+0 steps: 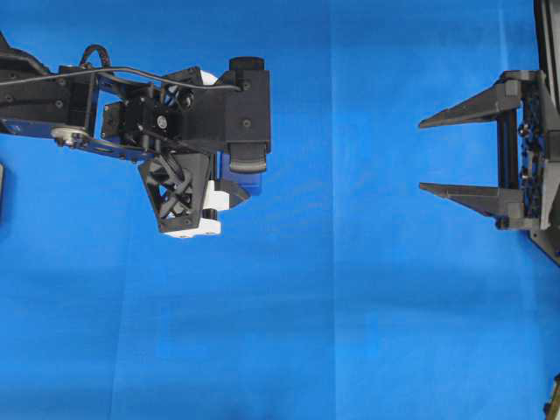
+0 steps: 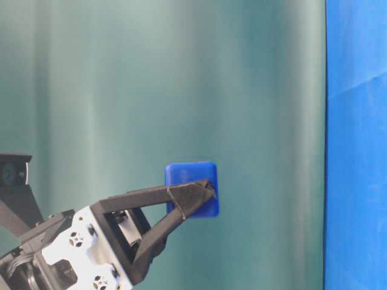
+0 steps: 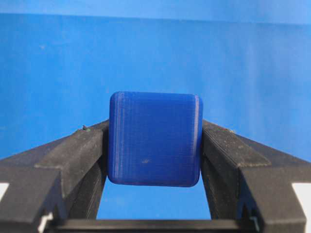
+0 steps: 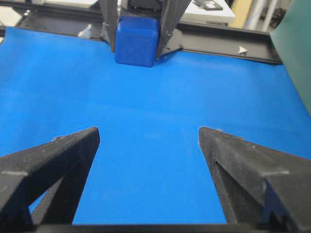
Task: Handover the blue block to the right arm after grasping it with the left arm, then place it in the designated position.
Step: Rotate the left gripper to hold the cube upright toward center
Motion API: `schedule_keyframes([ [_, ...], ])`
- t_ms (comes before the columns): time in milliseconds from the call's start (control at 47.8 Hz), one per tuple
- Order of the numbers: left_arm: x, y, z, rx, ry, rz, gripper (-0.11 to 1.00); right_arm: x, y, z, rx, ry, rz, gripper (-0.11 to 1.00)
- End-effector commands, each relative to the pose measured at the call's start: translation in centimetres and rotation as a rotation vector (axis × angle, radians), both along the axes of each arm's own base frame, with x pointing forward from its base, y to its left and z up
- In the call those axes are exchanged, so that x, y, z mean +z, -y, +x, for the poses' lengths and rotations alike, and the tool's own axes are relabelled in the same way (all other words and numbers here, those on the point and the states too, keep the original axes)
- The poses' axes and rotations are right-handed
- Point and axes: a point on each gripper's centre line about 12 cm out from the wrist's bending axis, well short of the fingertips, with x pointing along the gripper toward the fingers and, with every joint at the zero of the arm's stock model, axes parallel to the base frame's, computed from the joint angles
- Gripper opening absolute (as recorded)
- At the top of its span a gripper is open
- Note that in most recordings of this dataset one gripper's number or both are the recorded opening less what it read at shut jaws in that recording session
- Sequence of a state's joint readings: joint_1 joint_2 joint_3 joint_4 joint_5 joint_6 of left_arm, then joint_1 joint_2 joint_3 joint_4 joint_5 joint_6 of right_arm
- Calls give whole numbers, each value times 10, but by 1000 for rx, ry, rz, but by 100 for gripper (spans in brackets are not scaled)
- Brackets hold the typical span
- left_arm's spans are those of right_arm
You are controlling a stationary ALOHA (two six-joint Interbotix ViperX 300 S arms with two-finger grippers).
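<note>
The blue block (image 3: 154, 138), a dark-blue cube with rounded edges, is pinched by two opposite sides between the fingers of my left gripper (image 3: 154, 127), which is shut on it. In the overhead view the left gripper (image 1: 248, 171) points down at the cloth, and only part of the block (image 1: 254, 184) shows beneath it. The table-level view shows the block (image 2: 187, 172) at the fingertips, off the cloth. My right gripper (image 1: 421, 156) stands open and empty far to the right, pointing at the left arm. Its wrist view looks between its fingers (image 4: 148, 131) at the distant block (image 4: 136, 41).
A blue cloth (image 1: 350, 306) covers the table. A black frame rail (image 4: 228, 46) runs along the far edge in the right wrist view, with a green curtain (image 4: 296, 53) beside it. Small dark items sit at the overhead view's left edge (image 1: 2, 188) and bottom right corner (image 1: 554, 398).
</note>
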State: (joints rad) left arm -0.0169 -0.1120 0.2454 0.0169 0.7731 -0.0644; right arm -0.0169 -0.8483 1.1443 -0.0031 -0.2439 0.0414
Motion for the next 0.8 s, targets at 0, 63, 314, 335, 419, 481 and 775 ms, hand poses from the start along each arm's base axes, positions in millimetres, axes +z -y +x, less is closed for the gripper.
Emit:
schedule_keyframes([
  [0, 20, 0, -3, 0, 55, 2, 49, 11, 0, 3, -2, 32, 1, 96],
  [63, 20, 0, -3, 0, 55, 2, 49, 11, 0, 3, -2, 32, 1, 96],
  [314, 20, -1, -3, -2, 57, 6, 49, 10, 0, 3, -2, 31, 1, 96],
  [335, 20, -1, -3, 0, 57, 6, 49, 10, 0, 3, -2, 31, 1, 96],
  [419, 20, -1, -3, 0, 57, 6, 49, 10, 0, 3, -2, 31, 1, 96],
  [481, 20, -1, -3, 0, 57, 6, 49, 11, 0, 3, -2, 32, 1, 96],
  [775, 20, -1, -2, 0, 58, 6, 49, 10, 0, 3, -2, 31, 2, 96],
])
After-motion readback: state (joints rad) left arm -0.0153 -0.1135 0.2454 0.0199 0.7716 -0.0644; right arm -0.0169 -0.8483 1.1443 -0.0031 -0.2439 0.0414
